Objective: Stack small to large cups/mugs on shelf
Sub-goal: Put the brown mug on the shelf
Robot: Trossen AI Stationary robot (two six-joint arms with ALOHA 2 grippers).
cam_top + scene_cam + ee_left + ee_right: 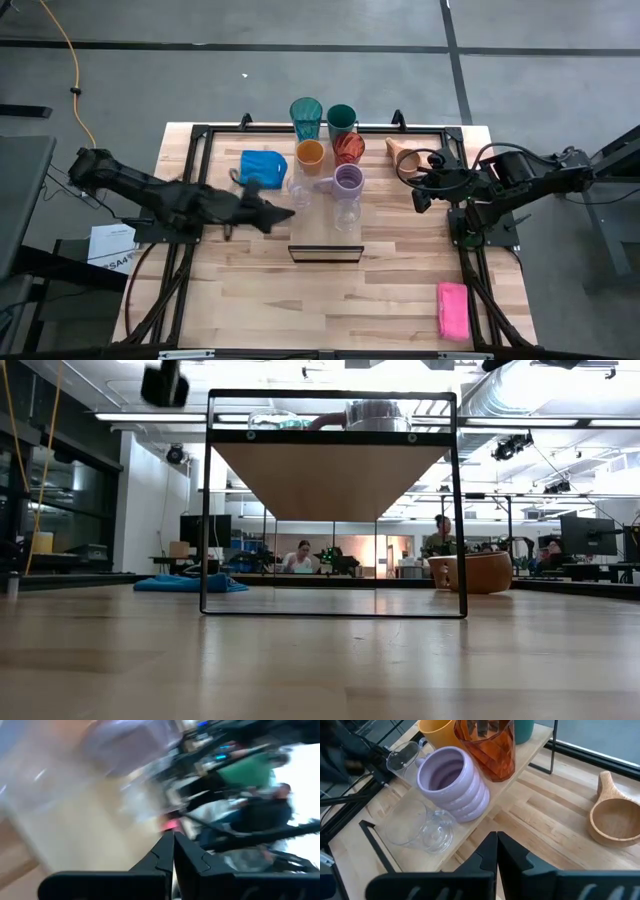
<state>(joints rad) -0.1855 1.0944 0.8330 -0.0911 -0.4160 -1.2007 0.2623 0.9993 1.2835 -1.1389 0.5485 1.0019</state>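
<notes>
The shelf [327, 235] stands mid-table. On it are the teal tumbler [306, 118], the dark green cup [341, 120], the orange cup [311, 153], the red cup [349, 148], the lavender mug [348, 180] and two clear glasses [298, 187] [346, 212]. The tan mug [405, 157] lies on the tabletop to the right of the shelf. My left gripper [287, 212] is shut and empty at the shelf's left edge, near a clear glass. My right gripper [420, 196] is shut and empty to the right of the shelf, near the tan mug [615, 820].
A blue cloth [263, 165] lies left of the shelf, just beyond my left gripper. A pink sponge [452, 308] lies near the table's front right corner. The near half of the tabletop [330, 300] is bare wood. People sit in the room beyond the table.
</notes>
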